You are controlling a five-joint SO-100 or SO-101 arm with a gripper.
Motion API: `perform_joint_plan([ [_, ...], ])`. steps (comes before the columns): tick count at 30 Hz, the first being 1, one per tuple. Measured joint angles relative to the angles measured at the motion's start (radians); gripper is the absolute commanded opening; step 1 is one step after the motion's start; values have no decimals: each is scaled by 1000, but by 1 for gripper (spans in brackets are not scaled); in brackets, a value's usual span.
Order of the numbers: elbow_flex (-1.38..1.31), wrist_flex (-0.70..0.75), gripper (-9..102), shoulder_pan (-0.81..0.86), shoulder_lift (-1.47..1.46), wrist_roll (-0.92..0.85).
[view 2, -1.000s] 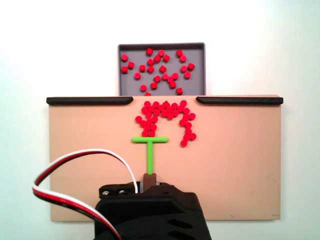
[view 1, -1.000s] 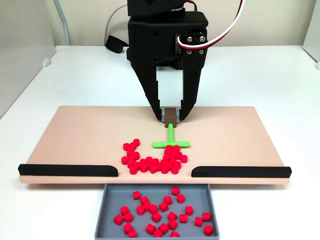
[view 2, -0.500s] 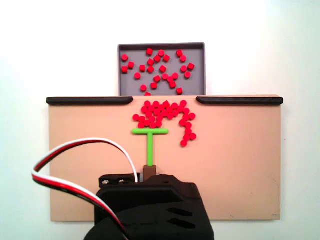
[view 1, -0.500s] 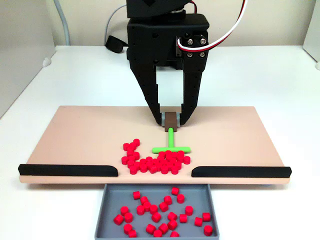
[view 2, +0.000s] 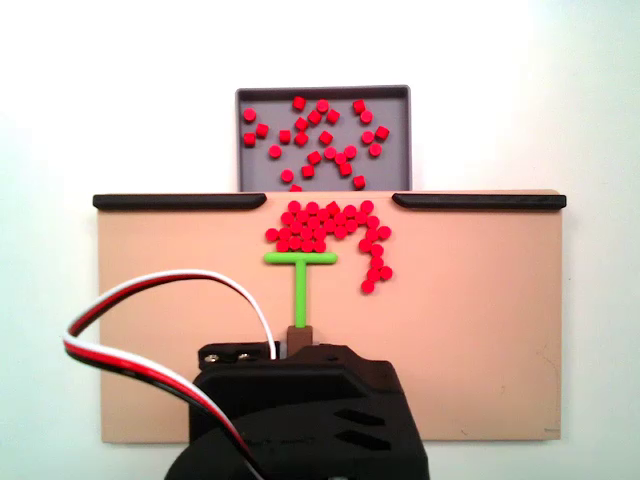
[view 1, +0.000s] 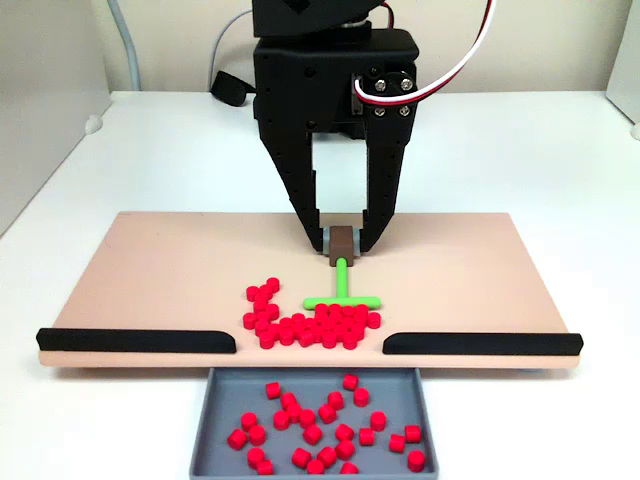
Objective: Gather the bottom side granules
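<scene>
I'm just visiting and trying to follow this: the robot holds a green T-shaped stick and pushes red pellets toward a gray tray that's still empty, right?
Not quite. The gray tray already holds many red pellets, as both fixed views show. The rest is right: the gripper holds the green T-shaped stick against the pellets on the board.

1. Both fixed views are bright, evenly lit and sharp, with no motion blur
2. Shadows are soft: a faint one lies under the beige board (view 1: 180, 270)
3. The white table (view 2: 590, 110) looks nearly washed out from above
4. The black arm housing (view 2: 300, 420) shows little surface detail
</scene>
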Motion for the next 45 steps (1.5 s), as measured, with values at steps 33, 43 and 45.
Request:
perform_joint_plan([
  [33, 6, 367, 0, 40, 368, -14],
  [43, 11, 408, 0, 44, 385, -32],
  [45, 11, 408, 0, 44, 385, -40],
])
